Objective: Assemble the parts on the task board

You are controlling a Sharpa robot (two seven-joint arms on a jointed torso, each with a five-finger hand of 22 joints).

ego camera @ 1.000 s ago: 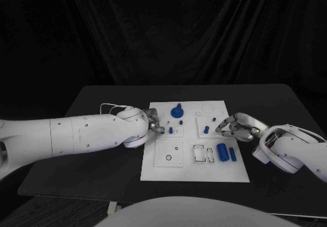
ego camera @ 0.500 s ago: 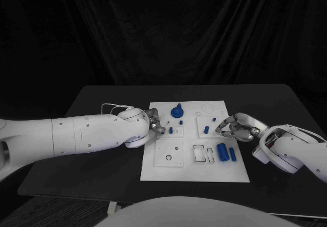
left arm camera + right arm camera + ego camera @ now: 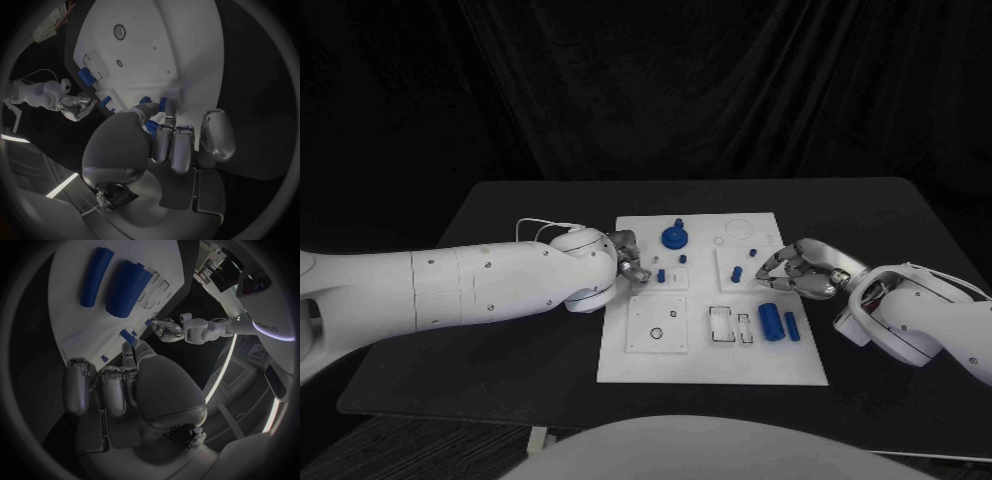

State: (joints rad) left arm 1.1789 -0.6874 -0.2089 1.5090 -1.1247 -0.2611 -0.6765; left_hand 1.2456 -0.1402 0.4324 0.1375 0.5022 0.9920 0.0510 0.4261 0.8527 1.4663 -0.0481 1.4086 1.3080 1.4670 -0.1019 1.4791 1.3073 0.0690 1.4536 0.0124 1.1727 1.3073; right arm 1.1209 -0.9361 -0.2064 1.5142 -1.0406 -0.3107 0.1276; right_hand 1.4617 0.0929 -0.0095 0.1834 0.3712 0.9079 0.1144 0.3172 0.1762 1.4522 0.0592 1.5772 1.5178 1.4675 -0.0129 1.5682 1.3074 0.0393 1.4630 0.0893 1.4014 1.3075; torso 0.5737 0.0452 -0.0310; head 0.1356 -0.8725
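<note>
Little had moved since the earlier frames. Left robot hand [image 3: 625,262] hovered at the board's [image 3: 711,365] left edge, fingers curled near small blue pegs [image 3: 661,275]; whether it pinched one I could not tell. Right robot hand [image 3: 795,270] hung at the right edge with fingers curled, empty as far as seen. Two blue cylinders [image 3: 779,324] lay on the board, which sat mid-desk [image 3: 516,210].
</note>
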